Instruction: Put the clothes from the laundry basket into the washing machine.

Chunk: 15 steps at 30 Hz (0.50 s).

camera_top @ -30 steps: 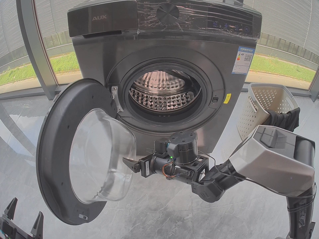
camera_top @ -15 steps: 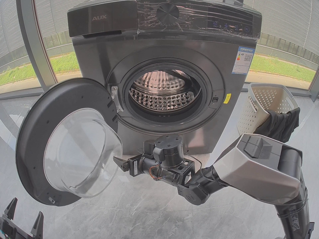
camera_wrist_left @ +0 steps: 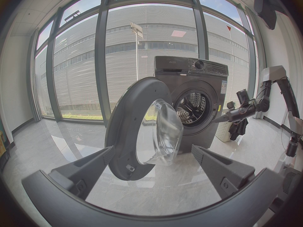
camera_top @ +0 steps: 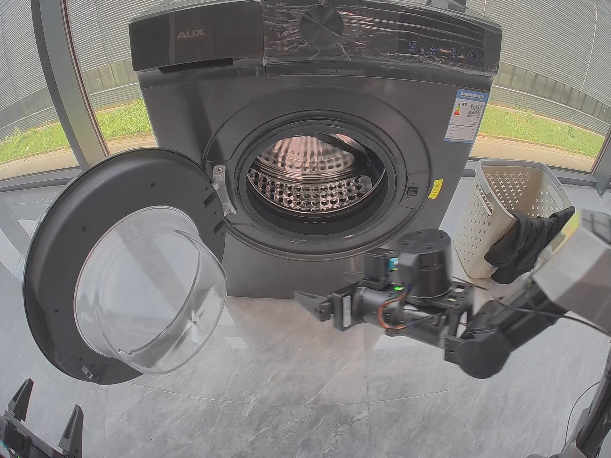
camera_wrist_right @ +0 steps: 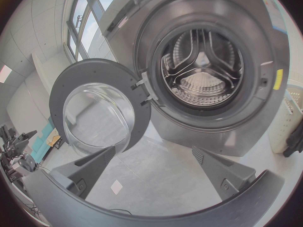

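The grey washing machine (camera_top: 305, 97) stands in front of me with its round door (camera_top: 121, 262) swung wide to the left. Its steel drum (camera_top: 312, 173) holds no clothes that I can see. A white laundry basket (camera_top: 509, 192) stands on the floor at the machine's right, with dark clothes (camera_top: 525, 243) draped over its near rim. My right gripper (camera_top: 312, 303) hangs open and holds nothing, low in front of the machine, below the drum opening, pointing left. My left gripper (camera_top: 51, 397) is open, low at the near left, well short of the door.
Grey tiled floor (camera_top: 286, 389) stretches between me and the machine. The open door's glass bowl (camera_top: 153, 287) bulges out over the floor on the left. Tall window frames (camera_top: 57, 77) stand behind the machine. From the left wrist, the right arm (camera_wrist_left: 249, 106) crosses before the basket.
My right gripper has pulled back to the right, away from the door's glass bowl. The door has swung further open to the left. The left gripper has stayed put.
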### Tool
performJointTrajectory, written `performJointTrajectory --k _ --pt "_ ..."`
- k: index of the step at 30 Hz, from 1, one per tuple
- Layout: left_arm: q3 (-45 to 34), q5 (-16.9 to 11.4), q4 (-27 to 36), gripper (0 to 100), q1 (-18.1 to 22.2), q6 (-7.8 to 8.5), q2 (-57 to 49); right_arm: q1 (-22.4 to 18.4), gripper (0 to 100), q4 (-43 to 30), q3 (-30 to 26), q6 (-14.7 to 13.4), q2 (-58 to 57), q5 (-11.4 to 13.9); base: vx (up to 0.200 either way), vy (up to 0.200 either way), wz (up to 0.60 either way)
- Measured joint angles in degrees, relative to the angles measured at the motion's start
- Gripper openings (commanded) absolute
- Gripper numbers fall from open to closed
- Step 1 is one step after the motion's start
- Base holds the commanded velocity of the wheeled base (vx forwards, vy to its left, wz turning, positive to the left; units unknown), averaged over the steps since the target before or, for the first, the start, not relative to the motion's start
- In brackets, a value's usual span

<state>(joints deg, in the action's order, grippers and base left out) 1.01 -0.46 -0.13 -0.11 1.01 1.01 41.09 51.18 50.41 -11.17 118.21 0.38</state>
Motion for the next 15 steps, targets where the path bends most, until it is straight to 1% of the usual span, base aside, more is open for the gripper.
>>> performJointTrajectory --k 6,10,15 --pt "0.0 0.02 -0.02 100 0.01 -0.04 0.0 -4.44 100 0.39 -14.06 3.29 -13.67 -0.17 0.0 0.0 0.0" --pt "0.0 0.02 -0.02 100 0.01 -0.04 0.0 -6.92 100 0.55 -20.39 4.83 -22.93 -0.27 0.0 0.0 0.0" --pt "0.0 0.02 -0.02 100 0.01 -0.04 0.0 -9.7 100 0.22 -25.86 6.5 -34.23 -0.28 0.0 0.0 0.0"
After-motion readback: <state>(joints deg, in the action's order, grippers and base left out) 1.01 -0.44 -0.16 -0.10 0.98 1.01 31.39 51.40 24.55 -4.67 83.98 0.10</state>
